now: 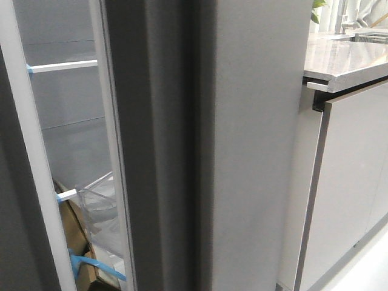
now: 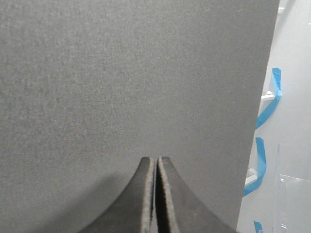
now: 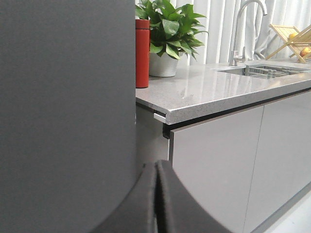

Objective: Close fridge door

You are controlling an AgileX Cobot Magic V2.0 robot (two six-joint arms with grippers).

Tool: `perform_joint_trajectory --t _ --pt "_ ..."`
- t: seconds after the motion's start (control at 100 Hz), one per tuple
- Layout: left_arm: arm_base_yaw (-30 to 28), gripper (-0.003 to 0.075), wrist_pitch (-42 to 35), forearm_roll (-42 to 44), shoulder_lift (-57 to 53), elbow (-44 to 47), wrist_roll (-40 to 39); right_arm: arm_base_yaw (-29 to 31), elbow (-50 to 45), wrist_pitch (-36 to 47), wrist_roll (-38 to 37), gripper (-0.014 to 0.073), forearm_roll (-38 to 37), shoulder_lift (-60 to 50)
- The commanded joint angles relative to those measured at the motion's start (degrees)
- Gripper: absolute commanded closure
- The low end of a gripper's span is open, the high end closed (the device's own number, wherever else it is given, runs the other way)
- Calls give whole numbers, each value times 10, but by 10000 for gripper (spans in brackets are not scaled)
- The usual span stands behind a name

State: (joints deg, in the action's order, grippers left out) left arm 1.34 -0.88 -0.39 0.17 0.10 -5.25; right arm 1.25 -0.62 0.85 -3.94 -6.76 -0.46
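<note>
The fridge door [image 1: 242, 151], a matte dark grey slab with a vertical groove [image 1: 195, 182] and a white inner rim [image 1: 112, 151], stands ajar and fills the middle of the front view. To its left a gap shows the fridge interior [image 1: 73, 133]. In the right wrist view the door [image 3: 68, 97] fills one side, and my right gripper [image 3: 157, 165] is shut and empty close by its edge. My left gripper [image 2: 156, 160] is shut and empty, tips close against a dark grey slab [image 2: 121, 77]. I cannot tell which door that slab is. Neither gripper shows in the front view.
A stone counter [image 1: 345, 60] with pale grey cabinet fronts [image 1: 345, 182] stands right of the door. On it are a red bottle [image 3: 142, 53], a potted plant [image 3: 167, 29] and a sink tap [image 3: 243, 29]. Inside the fridge are shelves marked with blue tape [image 2: 265, 114] and a clear bin [image 1: 100, 200].
</note>
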Motion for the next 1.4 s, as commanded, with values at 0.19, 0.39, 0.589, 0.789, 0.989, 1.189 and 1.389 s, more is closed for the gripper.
perform_joint_trajectory --t 0.19,0.39,0.589,0.789,0.989,1.189,1.389 --pt "-1 741 -44 -1 11 16 -2 4 -1 76 2 670 3 -7" --pt "-1 741 -44 -1 11 16 -2 -4 78 72 -2 670 4 54" --pt "-1 741 -44 -1 11 16 -2 -63 201 72 -2 670 4 141" --pt "-1 741 -44 -1 11 16 -2 -184 314 72 -3 670 4 228" --pt "-1 741 -44 -1 11 16 -2 -295 407 72 -3 670 4 314" --pt "-1 741 -44 -1 11 16 -2 -350 497 73 -6 670 4 413" --pt "-1 741 -44 -1 11 16 -2 -365 586 70 -24 670 4 497"
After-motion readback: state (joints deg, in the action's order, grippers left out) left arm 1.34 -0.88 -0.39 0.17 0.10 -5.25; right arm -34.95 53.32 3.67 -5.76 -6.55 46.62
